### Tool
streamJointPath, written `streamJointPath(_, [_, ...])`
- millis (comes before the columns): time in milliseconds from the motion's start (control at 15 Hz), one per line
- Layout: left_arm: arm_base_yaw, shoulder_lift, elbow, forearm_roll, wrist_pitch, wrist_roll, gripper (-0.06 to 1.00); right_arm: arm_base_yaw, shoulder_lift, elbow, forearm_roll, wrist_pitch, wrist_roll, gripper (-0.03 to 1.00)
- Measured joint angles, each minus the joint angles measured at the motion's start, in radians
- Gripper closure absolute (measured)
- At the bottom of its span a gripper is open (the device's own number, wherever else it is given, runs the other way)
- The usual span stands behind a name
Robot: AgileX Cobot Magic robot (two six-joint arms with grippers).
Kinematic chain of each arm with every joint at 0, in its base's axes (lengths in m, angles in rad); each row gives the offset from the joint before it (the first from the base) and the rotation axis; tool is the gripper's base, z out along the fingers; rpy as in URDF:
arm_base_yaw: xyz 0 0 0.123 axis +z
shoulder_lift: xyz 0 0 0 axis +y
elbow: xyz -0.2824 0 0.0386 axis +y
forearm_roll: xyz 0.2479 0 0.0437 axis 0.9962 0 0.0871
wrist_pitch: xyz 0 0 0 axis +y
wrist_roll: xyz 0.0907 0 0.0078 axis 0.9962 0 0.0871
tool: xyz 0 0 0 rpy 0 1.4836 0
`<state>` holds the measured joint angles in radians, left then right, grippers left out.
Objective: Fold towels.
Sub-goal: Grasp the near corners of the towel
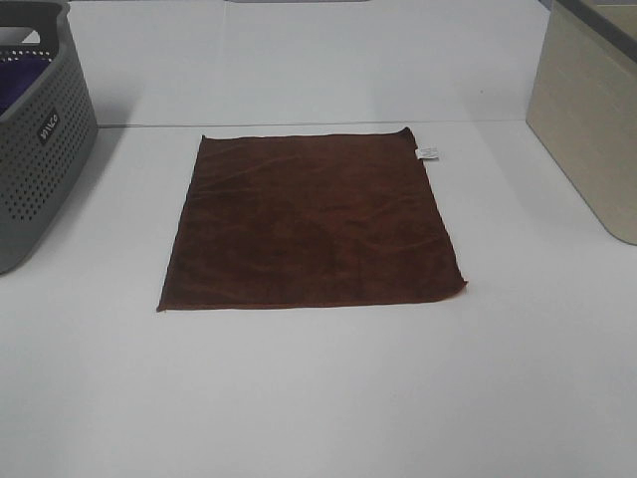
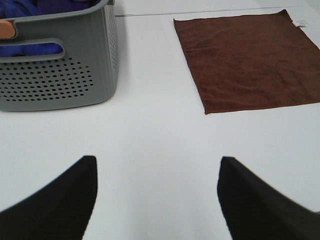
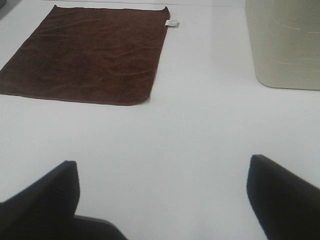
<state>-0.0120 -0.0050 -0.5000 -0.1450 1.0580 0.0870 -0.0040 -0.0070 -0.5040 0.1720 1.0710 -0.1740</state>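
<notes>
A dark reddish-brown square towel (image 1: 311, 221) lies flat and unfolded on the white table, with a small white tag (image 1: 427, 152) at its far right corner. It also shows in the left wrist view (image 2: 248, 61) and in the right wrist view (image 3: 85, 54). My left gripper (image 2: 157, 197) is open and empty, over bare table short of the towel's near left corner. My right gripper (image 3: 162, 200) is open and empty, over bare table short of the towel's near right corner. Neither gripper shows in the exterior high view.
A grey perforated basket (image 1: 40, 149) holding purple cloth (image 2: 30, 50) stands at the left edge of the table. A beige bin (image 1: 587, 110) stands at the right edge, also in the right wrist view (image 3: 285, 42).
</notes>
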Motion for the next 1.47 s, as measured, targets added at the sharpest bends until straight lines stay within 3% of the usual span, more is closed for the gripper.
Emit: streamJointPath(1467, [0.000,0.000,0.000,-0.006,0.000,0.000,0.29,0.000,0.000,0.000,0.002,0.000,0.000,0.11])
